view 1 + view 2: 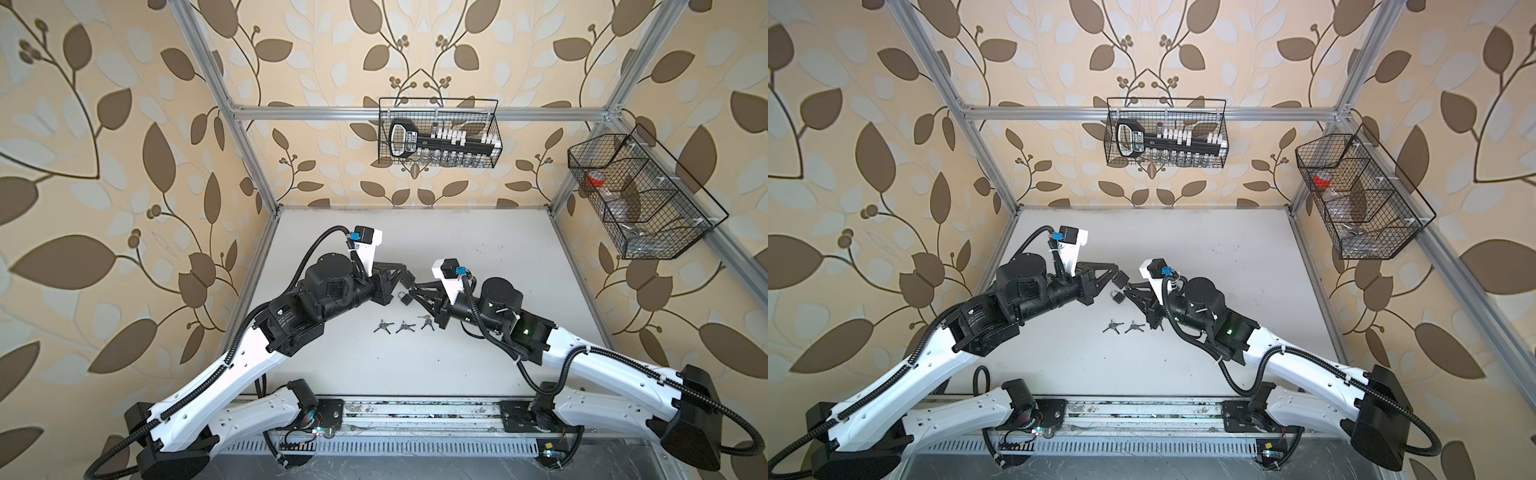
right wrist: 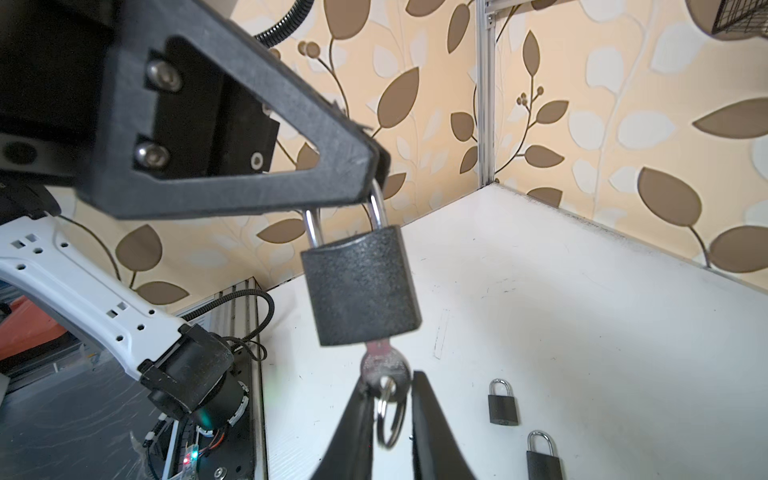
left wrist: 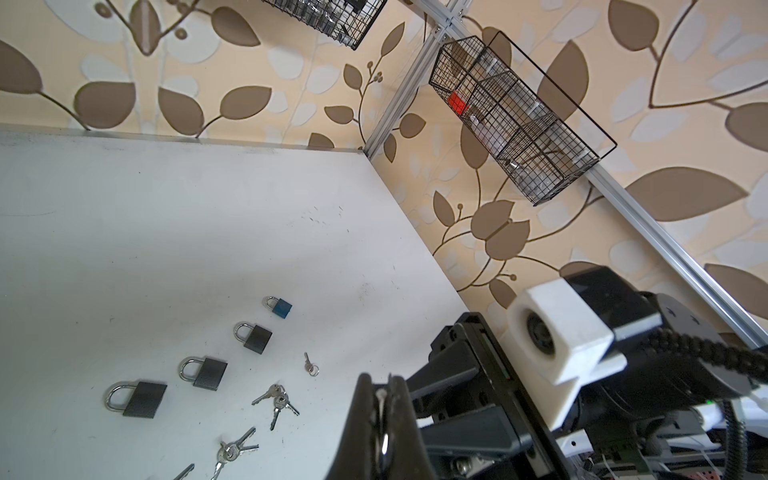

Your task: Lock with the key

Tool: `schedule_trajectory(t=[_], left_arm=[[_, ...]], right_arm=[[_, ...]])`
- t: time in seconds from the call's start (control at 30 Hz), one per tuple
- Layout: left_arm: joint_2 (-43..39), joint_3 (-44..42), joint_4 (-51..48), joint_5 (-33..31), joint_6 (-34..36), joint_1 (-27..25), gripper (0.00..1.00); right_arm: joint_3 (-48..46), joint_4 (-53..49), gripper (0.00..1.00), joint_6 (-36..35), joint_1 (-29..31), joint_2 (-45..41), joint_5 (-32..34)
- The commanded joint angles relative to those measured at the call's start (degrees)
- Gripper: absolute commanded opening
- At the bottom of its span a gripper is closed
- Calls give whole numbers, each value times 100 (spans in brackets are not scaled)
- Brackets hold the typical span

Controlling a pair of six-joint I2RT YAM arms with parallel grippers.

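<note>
key bunches: three little bunches [image 1: 382,327] lie loose on the table [image 1: 478,257], closest to the robot's base. In both top views they're at roughly 6 o'clock from the lifted lock.

spare padlock: a black one [image 1: 405,298] lies flat on the table just past the bunches, right under where the two arms meet.

more locks: the left wrist view shows a row of padlocks [image 3: 204,372] on the table, three black, then a blue padlock [image 3: 279,305].

left fingers: the left fingers [image 2: 349,174] come in from about 9 o'clock and are clamped tight on the shackle [image 2: 376,208].

padlock: the black padlock [image 2: 361,286] is up off the table, hanging by that shackle between the two arms.

key: the key [image 2: 382,359] is stuck into the end of the body opposite the shackle, with its ring dangling.

right fingers: the right fingers [image 2: 353,432] reach in from about 4 o'clock. The gap is narrow, and they look pinched on either side of the key's head.

wire basket: the wire basket [image 1: 438,133] hangs on the back wall at 12 o'clock with a black rack inside.

second basket: the second basket [image 1: 640,195] is on the side wall at about 2 o'clock, with something red in it.
</note>
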Motion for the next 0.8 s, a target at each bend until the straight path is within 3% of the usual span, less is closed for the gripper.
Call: schedule_trajectory(t=[0.0,0.17,0.3,0.4,0.5,0.77], left_arm=[[-144,183,319,-28,-42,-6,0],[-147,209,311,-66,-34,-4,0],[-167,278,214,-164,1,-6,0],[-246,413,-91,-607,179,8,0],[-347,628,-425,-930,310,230,0],[-460,658,-785,-694,121,902,0]], right_arm=[[156,108,11,-8,18,33,102],[69,67,0,-58,22,-30,124],[-58,-28,0,-170,18,-96,174],[-301,-32,0,-241,24,-111,321],[-566,-3,0,-229,23,-22,376],[-628,241,0,12,277,713,355]])
